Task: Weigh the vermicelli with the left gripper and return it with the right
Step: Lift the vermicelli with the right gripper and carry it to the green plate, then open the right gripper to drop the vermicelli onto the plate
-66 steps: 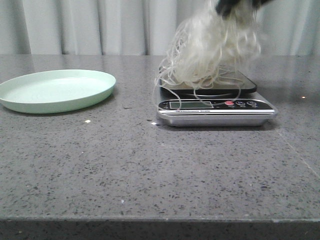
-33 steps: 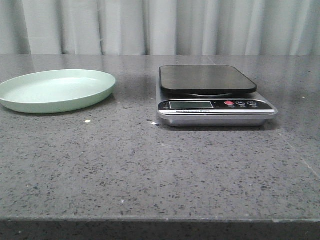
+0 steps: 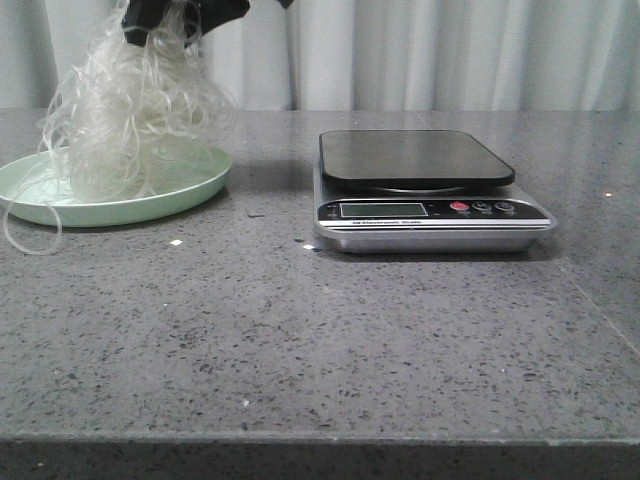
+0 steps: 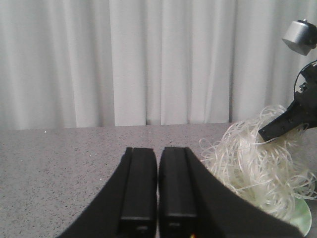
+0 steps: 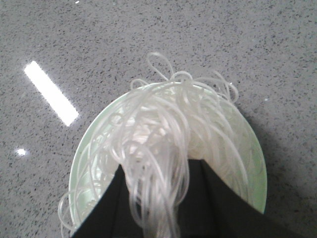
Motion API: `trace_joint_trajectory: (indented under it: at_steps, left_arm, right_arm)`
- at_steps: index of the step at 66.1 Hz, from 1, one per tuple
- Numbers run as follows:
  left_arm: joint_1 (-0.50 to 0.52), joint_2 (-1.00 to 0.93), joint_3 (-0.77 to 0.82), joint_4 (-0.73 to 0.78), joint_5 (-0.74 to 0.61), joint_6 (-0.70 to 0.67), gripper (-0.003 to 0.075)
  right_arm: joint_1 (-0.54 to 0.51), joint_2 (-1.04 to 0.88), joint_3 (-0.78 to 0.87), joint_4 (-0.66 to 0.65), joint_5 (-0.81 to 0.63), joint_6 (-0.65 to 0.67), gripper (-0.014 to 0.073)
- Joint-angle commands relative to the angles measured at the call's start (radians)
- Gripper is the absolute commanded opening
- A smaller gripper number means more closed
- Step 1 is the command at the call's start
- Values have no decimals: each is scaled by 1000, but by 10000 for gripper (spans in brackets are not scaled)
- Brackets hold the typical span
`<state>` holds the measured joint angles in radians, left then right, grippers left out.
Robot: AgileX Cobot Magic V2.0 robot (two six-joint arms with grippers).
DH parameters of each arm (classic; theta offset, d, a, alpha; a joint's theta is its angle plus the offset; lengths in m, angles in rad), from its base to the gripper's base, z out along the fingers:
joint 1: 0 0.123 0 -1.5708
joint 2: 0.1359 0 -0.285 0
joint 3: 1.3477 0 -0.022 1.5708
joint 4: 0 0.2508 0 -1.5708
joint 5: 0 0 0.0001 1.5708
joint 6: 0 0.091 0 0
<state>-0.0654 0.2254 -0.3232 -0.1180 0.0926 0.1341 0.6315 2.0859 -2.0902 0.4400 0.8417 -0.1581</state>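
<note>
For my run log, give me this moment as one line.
phase: return | right tool: shut on vermicelli, over green plate | left tool: shut, idle | scale: bare

We see the plate [image 3: 205, 178] at the table's [image 3: 320, 340] left and the scale [image 3: 430, 195] to its right, well apart. The vermicelli [image 3: 130, 120] hangs from the right gripper [image 3: 185, 12] into the plate, some strands trailing over its front rim onto the table.
</note>
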Motion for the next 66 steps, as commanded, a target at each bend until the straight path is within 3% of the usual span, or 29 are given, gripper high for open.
trace_joint_trajectory:
  at_steps: [1, 25, 29, 40, 45, 66]
  left_arm:
    - [3, 10, -25, -4, -85, -6, 136]
    - [3, 10, -25, -4, -85, -6, 136]
    - [3, 10, -25, -4, -85, -6, 136]
    - [3, 10, -25, -4, -85, -6, 136]
    - [3, 10, -25, -4, -85, -6, 136]
    - [3, 10, -25, -4, -85, -6, 136]
  right_arm:
    - [14, -52, -45, 49, -113, -3, 152]
    - [35, 3, -45, 53, -135, -3, 160]
    - [35, 3, -45, 53, -135, -3, 198]
    - [35, 1, -45, 53, -134, -3, 440]
    - [35, -3, -47, 53, -132, -3, 506]
    - [-9, -57, -143, -41, -16, -3, 530]
